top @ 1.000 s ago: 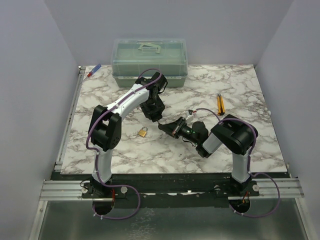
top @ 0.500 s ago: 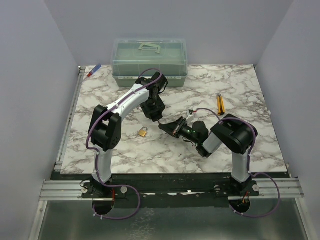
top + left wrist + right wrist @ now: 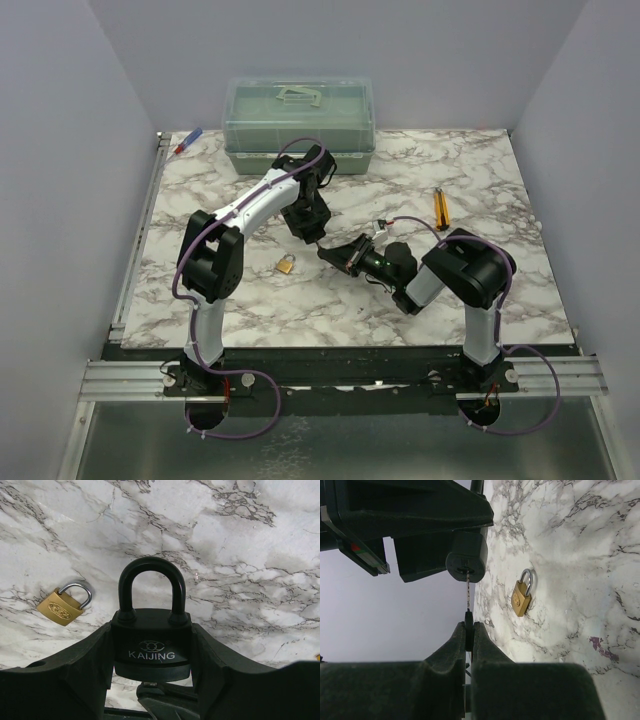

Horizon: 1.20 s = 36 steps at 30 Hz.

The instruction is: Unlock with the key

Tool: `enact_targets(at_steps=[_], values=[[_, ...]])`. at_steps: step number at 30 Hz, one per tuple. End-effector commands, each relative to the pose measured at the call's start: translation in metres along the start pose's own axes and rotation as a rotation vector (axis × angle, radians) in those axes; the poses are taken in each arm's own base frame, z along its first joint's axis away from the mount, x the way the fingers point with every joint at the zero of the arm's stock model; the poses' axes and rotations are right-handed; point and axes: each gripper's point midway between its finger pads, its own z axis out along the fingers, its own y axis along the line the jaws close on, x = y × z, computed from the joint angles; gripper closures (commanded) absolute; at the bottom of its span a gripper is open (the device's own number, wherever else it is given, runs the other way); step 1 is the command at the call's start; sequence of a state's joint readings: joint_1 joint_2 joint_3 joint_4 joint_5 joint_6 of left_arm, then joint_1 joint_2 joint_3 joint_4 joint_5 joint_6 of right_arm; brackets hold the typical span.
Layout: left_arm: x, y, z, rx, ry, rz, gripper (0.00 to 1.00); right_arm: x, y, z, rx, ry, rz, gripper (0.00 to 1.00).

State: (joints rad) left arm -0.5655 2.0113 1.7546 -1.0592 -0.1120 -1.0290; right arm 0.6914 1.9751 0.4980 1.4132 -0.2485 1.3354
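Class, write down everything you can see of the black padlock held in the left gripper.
The black padlock looks matte, with a rounded body lettered KAIJING in white and a thick black shackle, both legs seated, so shut. The left gripper clamps its sides, off the marble table. The key, pinched by the right gripper, meets the keyway in its underside.

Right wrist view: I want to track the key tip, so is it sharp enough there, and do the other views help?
Right wrist: the key shaft is thin but crisp against the pale wall, under the black padlock; the right pincer is dark, featureless. Left wrist: padlock lettering sharp, light soft, no glare. Top external: key too small to resolve.
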Motion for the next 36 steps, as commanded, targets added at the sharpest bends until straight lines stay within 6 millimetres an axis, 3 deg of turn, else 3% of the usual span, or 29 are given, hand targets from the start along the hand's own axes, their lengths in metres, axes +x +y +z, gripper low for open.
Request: enact_targets(at_steps=[1,25,36], values=[[0.005,-0.01,-0.022,0.066,-0.016,-0.012,1.0,-0.014,0.002,0.004,0.026,-0.054,-0.006,1.0],[0.009,-0.013,-0.038,0.08,-0.073,-0.021,1.0,-0.033,0.011,0.013,0.084,-0.118,0.008,1.0],[0.033,-0.015,-0.05,0.094,-0.087,0.014,1.0,-0.03,0.008,0.005,0.082,-0.118,-0.03,1.0]])
